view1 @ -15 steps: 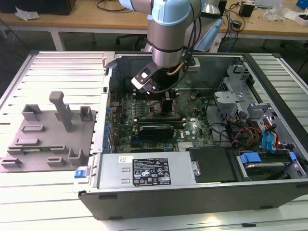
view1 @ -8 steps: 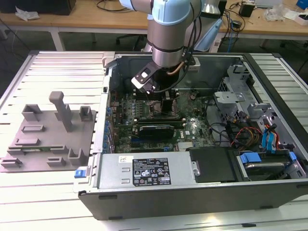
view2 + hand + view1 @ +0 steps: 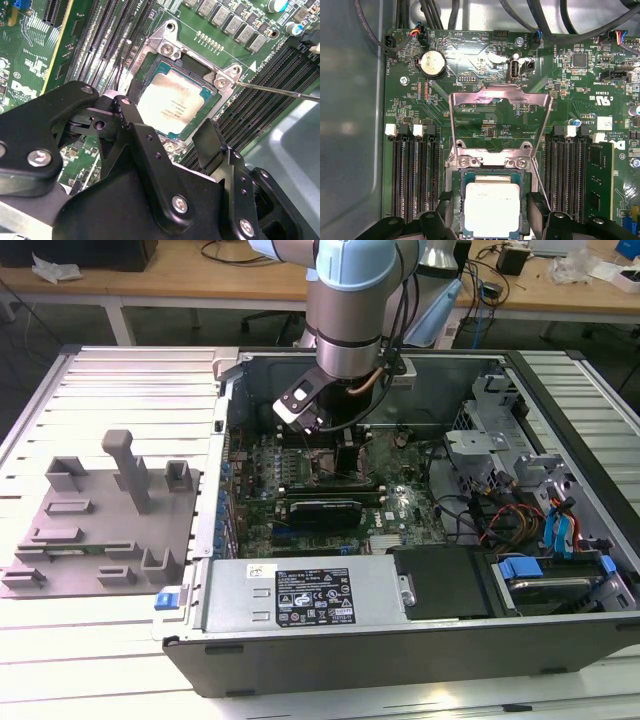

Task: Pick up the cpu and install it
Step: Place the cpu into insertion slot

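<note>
The cpu (image 3: 492, 207), a small square chip with a silvery top plate, lies flat in its socket on the green motherboard (image 3: 470, 65); it also shows in the second wrist view (image 3: 172, 102). My gripper (image 3: 491, 212) hovers right over it, open. One black finger (image 3: 445, 212) stands on each side of the socket, with a gap to the chip's edges. In the second wrist view the gripper (image 3: 165, 125) straddles the cpu the same way. The socket's metal bracket (image 3: 500, 95) is flipped up and open. In the exterior view the gripper (image 3: 348, 452) reaches down into the computer case (image 3: 400, 640).
Memory slots (image 3: 412, 175) flank the socket on both sides. A thin metal lever (image 3: 280, 91) sticks out beside the socket. A silver power supply box (image 3: 300, 595) lies along the case's front. A grey fixture tray (image 3: 100, 530) sits at the exterior view's left.
</note>
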Tool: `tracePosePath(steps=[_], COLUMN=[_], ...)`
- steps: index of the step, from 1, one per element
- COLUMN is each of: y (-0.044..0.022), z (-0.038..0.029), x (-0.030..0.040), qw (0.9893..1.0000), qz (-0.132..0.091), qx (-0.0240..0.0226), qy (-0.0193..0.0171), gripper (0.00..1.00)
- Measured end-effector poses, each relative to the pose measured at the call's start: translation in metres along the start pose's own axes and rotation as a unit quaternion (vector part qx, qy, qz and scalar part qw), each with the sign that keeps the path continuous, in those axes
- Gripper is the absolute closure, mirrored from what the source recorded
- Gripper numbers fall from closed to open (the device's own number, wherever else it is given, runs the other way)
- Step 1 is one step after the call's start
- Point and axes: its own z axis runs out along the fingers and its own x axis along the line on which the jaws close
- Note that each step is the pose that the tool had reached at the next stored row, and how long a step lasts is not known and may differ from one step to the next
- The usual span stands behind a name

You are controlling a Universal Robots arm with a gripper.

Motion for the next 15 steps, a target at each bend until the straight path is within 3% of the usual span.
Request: tracePosePath(steps=[3, 8, 15], y=[0.0, 0.0, 0.0], z=[-0.0001, -0.0002, -0.0003], x=[0.0, 0.0, 0.0], qw=[1.0, 1.0, 1.0], qz=[0.0, 0.0, 0.0], qx=[0.0, 0.0, 0.0], qy=[0.0, 0.0, 0.0], gripper=[0.33, 0.52, 0.52])
